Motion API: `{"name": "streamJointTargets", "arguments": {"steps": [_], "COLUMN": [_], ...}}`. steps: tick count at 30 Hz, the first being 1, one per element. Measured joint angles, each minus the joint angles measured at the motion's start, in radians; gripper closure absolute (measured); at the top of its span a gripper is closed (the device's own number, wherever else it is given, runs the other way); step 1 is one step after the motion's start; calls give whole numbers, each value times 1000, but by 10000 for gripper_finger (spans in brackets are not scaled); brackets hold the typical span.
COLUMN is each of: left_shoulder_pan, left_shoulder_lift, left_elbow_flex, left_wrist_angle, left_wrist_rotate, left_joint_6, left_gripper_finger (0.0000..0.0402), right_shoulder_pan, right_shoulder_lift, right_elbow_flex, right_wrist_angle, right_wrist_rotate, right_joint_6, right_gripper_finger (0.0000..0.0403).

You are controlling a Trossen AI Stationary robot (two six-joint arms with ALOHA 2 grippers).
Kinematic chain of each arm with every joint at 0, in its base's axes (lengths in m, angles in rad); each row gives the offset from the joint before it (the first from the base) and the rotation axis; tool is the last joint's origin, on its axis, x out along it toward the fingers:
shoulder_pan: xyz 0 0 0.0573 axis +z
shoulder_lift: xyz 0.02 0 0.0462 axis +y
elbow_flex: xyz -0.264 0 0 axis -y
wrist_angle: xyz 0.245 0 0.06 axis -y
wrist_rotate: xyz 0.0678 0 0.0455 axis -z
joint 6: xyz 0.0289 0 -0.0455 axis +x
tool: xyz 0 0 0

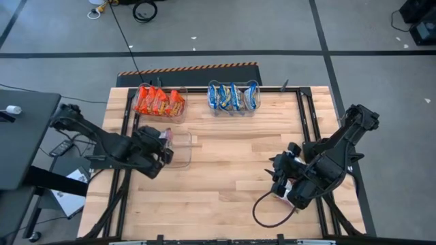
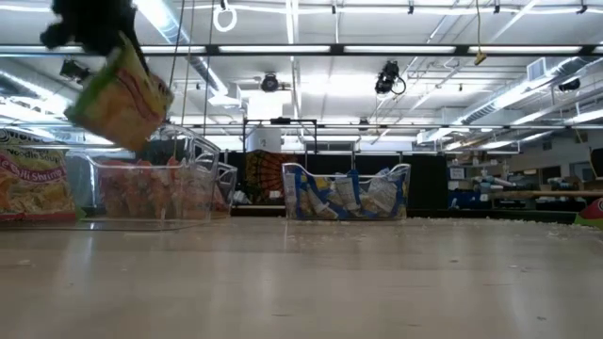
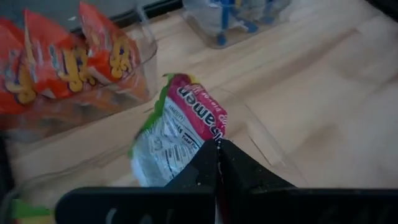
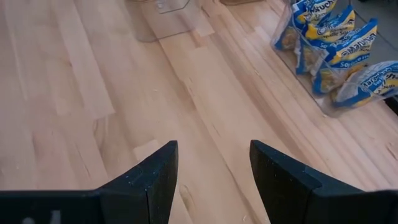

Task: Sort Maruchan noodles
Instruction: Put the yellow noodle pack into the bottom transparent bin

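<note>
While the left gripper [image 3: 217, 144] pinches a green-and-pink noodle pkt [image 3: 177, 130] above a clear bin [image 1: 181, 151] at 9 o'clock, the right gripper [image 4: 213, 163] idles at 4 o'clock, jaws apart, holding nothing.

1. In the high view the left gripper [image 1: 163, 144] covers most of the green-and-white packet [image 1: 165, 136]; only a sliver shows over the clear bin [image 1: 182, 153] near the bench's left edge.
2. In the low view the arm above that packet [image 2: 121, 99] is cut off by the picture's top edge.
3. Another packet [image 2: 33, 184] is cut by the low view's left edge; its print is only partly readable.
4. The orange-red packets [image 3: 56, 56] run off the left wrist view's edge.
5. The blue-and-yellow packets [image 4: 336, 50] are partly cut by the right wrist view's edge.
6. The cable loop [image 1: 272, 211] near the bench's front edge disappears under the right gripper [image 1: 281, 178].
</note>
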Motion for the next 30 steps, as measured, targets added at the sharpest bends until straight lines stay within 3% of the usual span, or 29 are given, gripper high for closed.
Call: {"name": "streamJointTargets", "arguments": {"steps": [5,12,18,24,30], "left_shoulder_pan": [19,19,22,27,27], "left_shoulder_lift": [-28,-32,-32,-37,-36], "left_elbow_flex": [-222,-398,-404,-378,-316], "left_wrist_angle": [93,37,3,3,-129], "left_wrist_rotate": [12,204,295,468,602], "left_joint_6": [-74,-106,39,226,278], "left_gripper_finger": [392,382,376,374,390], "right_shoulder_pan": [-32,-71,-100,-130,-166], "right_shoulder_lift": [0,0,0,0,0], "right_elbow_flex": [0,0,0,0,0], "right_wrist_angle": [8,47,102,127,131], "right_wrist_rotate": [-6,-61,-61,-61,-61], "right_joint_6": [9,36,36,35,1], "right_gripper_finger": [197,197,197,197,197]}}
